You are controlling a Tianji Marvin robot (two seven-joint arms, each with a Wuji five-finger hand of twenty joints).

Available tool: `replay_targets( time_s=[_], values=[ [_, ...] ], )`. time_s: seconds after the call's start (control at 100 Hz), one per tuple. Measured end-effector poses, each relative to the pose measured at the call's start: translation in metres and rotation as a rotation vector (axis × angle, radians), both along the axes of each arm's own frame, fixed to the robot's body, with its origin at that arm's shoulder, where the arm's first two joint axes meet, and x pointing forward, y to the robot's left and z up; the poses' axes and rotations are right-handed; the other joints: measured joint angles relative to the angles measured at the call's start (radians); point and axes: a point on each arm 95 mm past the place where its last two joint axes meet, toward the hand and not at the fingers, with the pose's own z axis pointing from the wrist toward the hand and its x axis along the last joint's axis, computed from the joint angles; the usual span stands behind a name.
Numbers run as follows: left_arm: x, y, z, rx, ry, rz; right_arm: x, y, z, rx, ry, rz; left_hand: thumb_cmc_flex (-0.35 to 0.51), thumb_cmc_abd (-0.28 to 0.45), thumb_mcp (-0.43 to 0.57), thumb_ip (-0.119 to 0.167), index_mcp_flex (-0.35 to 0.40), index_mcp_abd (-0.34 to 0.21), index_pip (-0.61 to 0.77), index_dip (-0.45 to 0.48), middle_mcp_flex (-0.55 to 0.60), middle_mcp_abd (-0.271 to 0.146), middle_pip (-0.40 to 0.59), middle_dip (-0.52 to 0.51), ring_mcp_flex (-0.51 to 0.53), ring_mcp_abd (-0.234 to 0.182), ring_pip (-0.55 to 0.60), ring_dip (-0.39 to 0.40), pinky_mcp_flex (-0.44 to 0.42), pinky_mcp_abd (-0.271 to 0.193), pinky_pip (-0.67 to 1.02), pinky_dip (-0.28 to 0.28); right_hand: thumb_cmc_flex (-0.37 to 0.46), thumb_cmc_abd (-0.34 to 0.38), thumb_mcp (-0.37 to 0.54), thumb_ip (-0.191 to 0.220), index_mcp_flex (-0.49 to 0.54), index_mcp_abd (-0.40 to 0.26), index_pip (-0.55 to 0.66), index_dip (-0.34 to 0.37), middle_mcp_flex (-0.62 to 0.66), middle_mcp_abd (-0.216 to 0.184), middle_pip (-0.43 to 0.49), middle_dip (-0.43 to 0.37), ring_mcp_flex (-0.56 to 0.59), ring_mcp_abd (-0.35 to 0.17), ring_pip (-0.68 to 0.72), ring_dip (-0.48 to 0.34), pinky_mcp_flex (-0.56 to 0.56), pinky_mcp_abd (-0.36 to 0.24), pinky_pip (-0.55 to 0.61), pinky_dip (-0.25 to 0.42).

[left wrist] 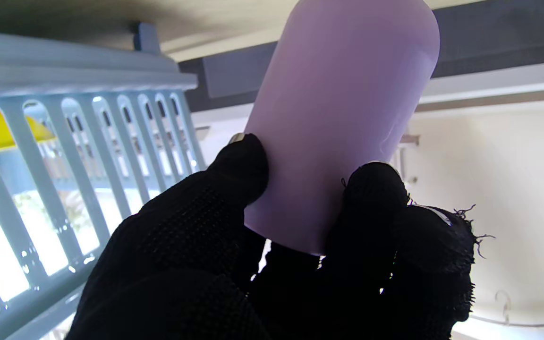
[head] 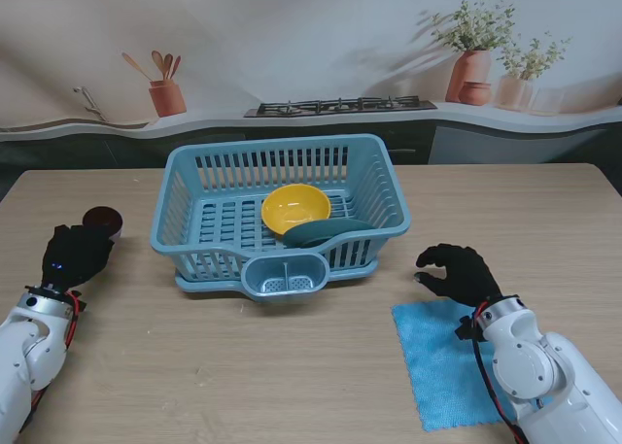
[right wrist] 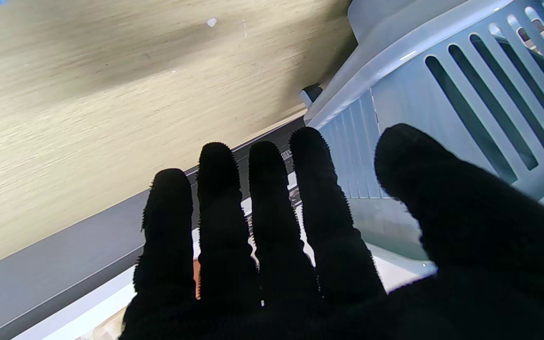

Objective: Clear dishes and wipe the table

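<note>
My left hand (head: 76, 253), in a black knit glove, is closed around a cup (left wrist: 343, 118). The left wrist view shows the cup as a smooth, matte lilac cylinder with a rounded end, pinched between my fingertips (left wrist: 241, 165); from the stand its dark round mouth shows just beyond my knuckles. I hold the cup above the table's left side, just beside the dish rack (head: 282, 211) and outside it.

The rack is pale blue moulded plastic with slatted walls and a small perforated cutlery pocket at its near side. Inside it lie a glossy yellow bowl (head: 295, 209) and a dark teal plate (head: 326, 232), tilted against the bowl's near rim.

My right hand (head: 457, 273) holds nothing. Its fingers (right wrist: 220, 189) are half curled and slightly apart, the thumb facing them, the palm above the wood-grain table (head: 292, 366) near the rack's right corner. A blue cloth (head: 442, 366), flat and finely textured, lies nearer to me under that wrist.
</note>
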Motion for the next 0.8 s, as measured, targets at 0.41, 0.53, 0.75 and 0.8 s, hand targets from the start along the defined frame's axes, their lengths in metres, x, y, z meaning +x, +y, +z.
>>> replay_targets(
  time_s=[0.41,0.53,0.75,0.8],
  values=[
    [0.004,-0.005,0.03,-0.025,0.004,-0.05,0.0,-0.003,0.003,0.01,-0.017,0.006,-0.019,0.0,0.009,-0.009,-0.012,0.001,0.027,0.076,-0.002,-0.001,0.057,0.01,0.042,-0.011,0.093,0.057,0.062,0.001,0.077,0.028,0.0,0.0,0.0,0.0,0.0,0.0,0.0,0.0,0.0,0.0,0.0,0.0,0.0,0.0,0.0,0.0,-0.001,0.0,0.0,0.0],
    [0.005,-0.007,0.038,-0.043,0.006,-0.069,0.001,-0.005,0.005,0.013,-0.026,0.009,-0.02,0.0,0.009,-0.009,-0.022,0.001,0.037,0.081,-0.003,-0.002,0.062,0.01,0.044,-0.011,0.102,0.059,0.066,0.001,0.085,0.032,0.0,0.0,0.0,0.0,0.0,0.0,0.0,0.0,0.0,0.0,0.0,0.0,0.0,0.0,0.0,0.0,-0.001,0.0,0.0,0.0],
    [0.009,-0.014,0.053,-0.052,0.014,-0.092,0.0,-0.008,0.011,0.025,-0.048,0.019,-0.02,0.0,0.009,-0.01,-0.022,0.003,0.043,0.092,-0.003,-0.002,0.069,0.01,0.056,-0.013,0.124,0.07,0.082,0.001,0.1,0.045,0.0,0.0,0.0,0.0,0.0,0.0,0.0,0.0,0.0,0.0,0.0,0.0,0.0,0.0,0.0,0.0,0.0,0.0,0.0,0.0],
    [0.01,-0.015,0.056,-0.057,0.014,-0.095,0.0,-0.008,0.012,0.029,-0.051,0.021,-0.02,0.0,0.009,-0.02,-0.022,0.003,0.045,0.093,-0.003,-0.002,0.071,0.011,0.057,-0.014,0.126,0.07,0.083,0.001,0.101,0.045,0.0,0.001,0.0,0.0,0.0,0.0,0.0,0.0,0.0,0.0,0.0,0.0,0.0,0.0,0.0,0.0,0.008,0.0,0.0,0.0]
  ],
)
